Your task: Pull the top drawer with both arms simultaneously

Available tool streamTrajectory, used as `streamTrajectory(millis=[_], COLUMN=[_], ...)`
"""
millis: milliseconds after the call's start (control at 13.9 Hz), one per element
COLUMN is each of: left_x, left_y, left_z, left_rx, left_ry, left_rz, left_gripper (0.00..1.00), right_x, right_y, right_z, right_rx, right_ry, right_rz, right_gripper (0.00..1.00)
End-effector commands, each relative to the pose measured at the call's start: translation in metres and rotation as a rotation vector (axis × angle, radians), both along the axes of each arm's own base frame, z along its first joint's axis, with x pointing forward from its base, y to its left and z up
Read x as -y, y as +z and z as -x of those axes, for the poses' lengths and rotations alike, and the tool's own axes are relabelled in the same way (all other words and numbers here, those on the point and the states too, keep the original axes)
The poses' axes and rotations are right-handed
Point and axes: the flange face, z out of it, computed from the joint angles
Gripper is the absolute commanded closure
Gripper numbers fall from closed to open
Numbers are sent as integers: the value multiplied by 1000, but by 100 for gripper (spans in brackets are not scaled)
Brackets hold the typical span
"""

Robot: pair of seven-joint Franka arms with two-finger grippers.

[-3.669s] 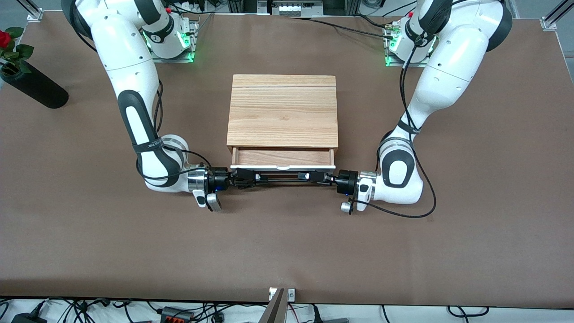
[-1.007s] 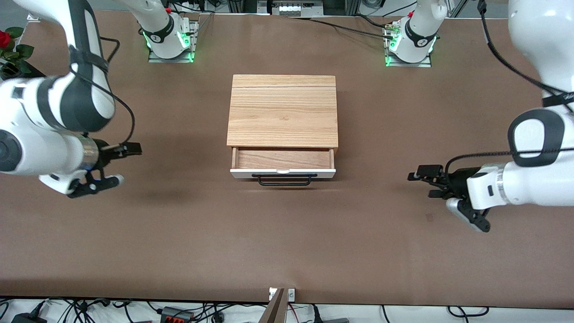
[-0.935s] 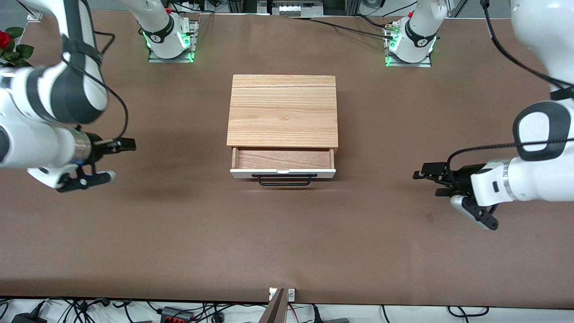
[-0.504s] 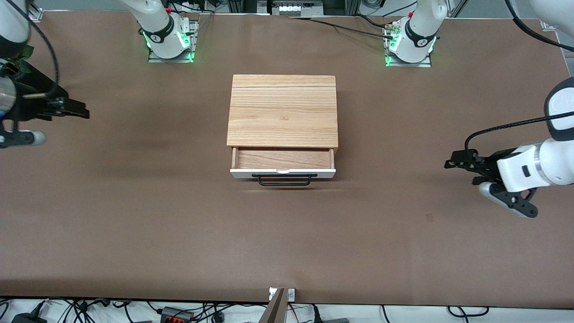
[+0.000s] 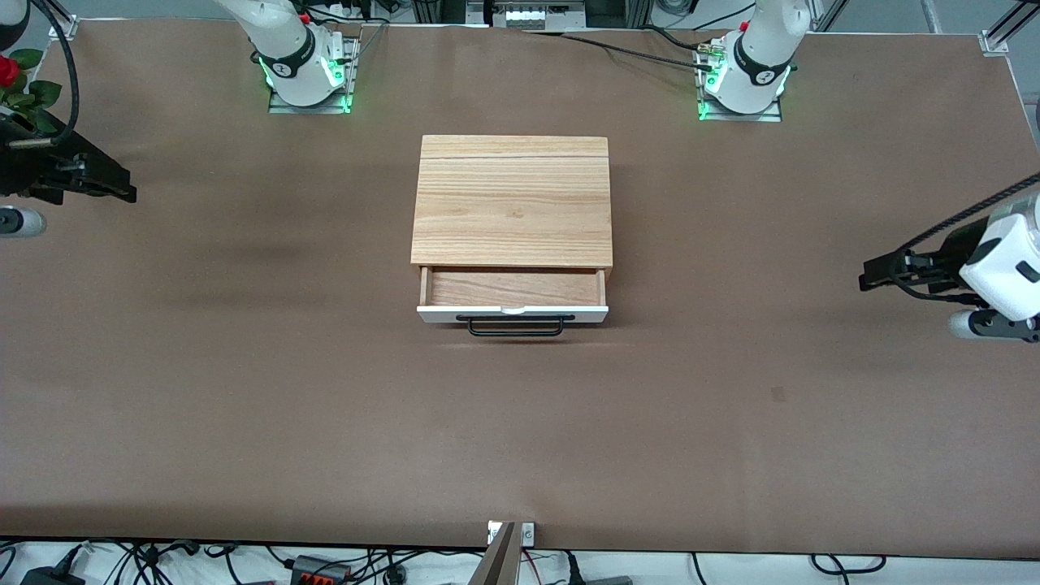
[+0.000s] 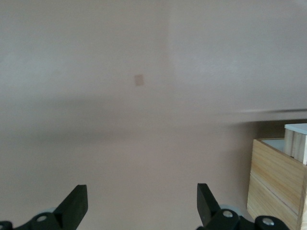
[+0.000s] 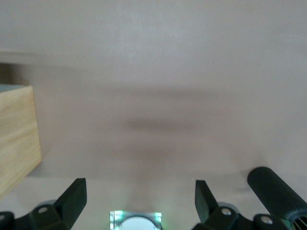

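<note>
The top drawer (image 5: 513, 288) of the light wood cabinet (image 5: 512, 199) stands partly pulled out. Its wood-grain inside shows, and its white front panel (image 5: 512, 311) and black bar handle (image 5: 515, 327) face the front camera. Nothing holds the handle. My right gripper (image 5: 126, 193) is open and empty, up over the table near the right arm's end. My left gripper (image 5: 868, 281) is open and empty, up over the table near the left arm's end. The left wrist view shows open fingers (image 6: 76, 205) and the cabinet (image 6: 276, 182). The right wrist view shows open fingers (image 7: 75, 195) and the cabinet (image 7: 17, 139).
A black vase (image 7: 276, 191) with a red rose (image 5: 8, 70) stands at the right arm's end of the table, close under my right gripper. The arm bases (image 5: 309, 77) (image 5: 743, 81) glow green at the table's edge farthest from the front camera. A small mark (image 5: 778, 395) is on the table.
Both grippers have let go of the drawer handle and swung up and outward to their own ends of the table. The drawer stays pulled out as before.
</note>
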Motion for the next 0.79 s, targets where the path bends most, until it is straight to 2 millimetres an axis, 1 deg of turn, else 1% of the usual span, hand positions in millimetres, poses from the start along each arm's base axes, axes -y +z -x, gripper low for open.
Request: streamTrajectory(millis=[0,72,144,216,360,504,647,719], left_x=[8,8,9,9,8,7,14,16], left_y=[13,15,12,14,18,15,16,11], left_z=[14,16,18,23,32,33,49,61], left_rx=[-6,-6,-15,-15,-17,-20,25,47], left_ry=[-5,-22,-26,-25,-24,-33,-49,-54], left_rz=[-25,-24,-25,-27,-30,-29,-44,-48], left_gripper=[0,0,0,0,0,0,0,0], right_x=[13,18,15,13,24,23,25,23], right_y=[-10,-10,-9,-8,-5,-7,-12,-9], right_z=[34,34,34,33,32,30,26,26], right_rx=[42,42,42,43,53,48,40,45], right_ry=[-50,-51,-54,-53,-59,-65,-68,-62], right_rz=[-29,-32,-31,-32,-35,-33,-32,-31], right_gripper=[0,0,0,0,0,0,0,0])
